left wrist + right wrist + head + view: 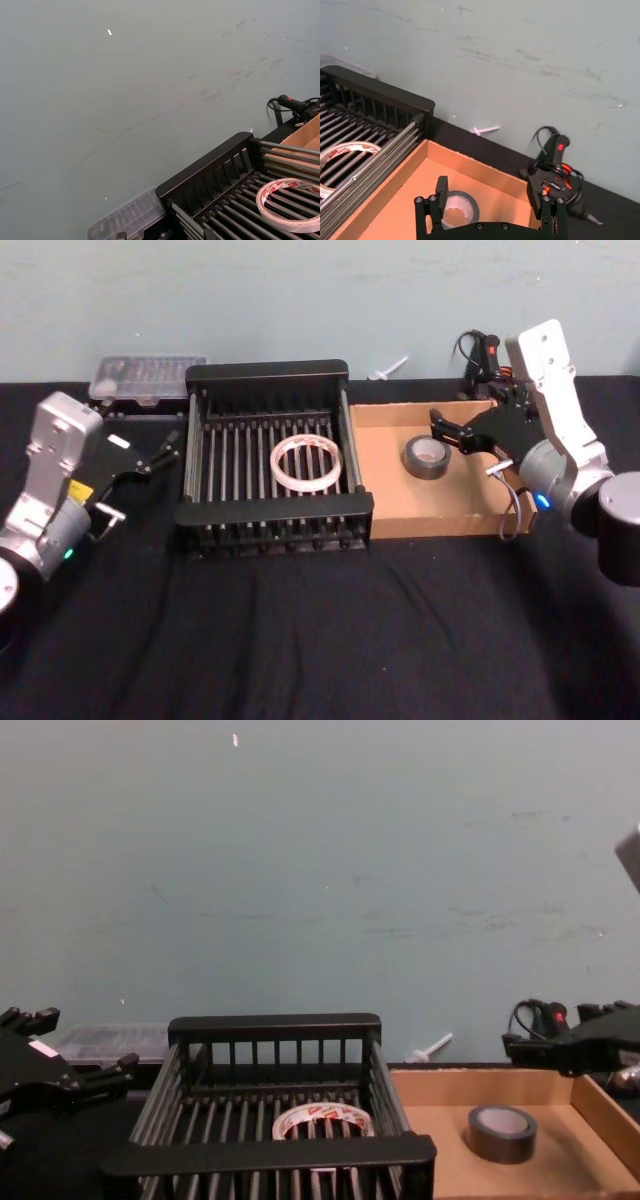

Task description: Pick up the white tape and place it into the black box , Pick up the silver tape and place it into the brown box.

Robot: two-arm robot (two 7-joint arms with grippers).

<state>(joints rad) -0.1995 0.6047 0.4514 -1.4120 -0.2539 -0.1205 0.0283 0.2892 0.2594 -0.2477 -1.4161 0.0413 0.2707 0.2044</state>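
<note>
- Inside the black slatted plastic crate (274, 455), one whitish translucent tape roll with red marks (307, 463) is seen lying flat on the bars.
- Right of that crate, one dull silver tape roll (427, 456) is seen lying in the shallow tan cardboard box (400, 523).
- The right gripper (462, 433) is held above the cardboard box, its fingers spread apart and empty.
- The left gripper (160, 452) is held left of the crate, fingers apart.
- A low withdrawal could catch the cardboard wall and shift the box.
</note>
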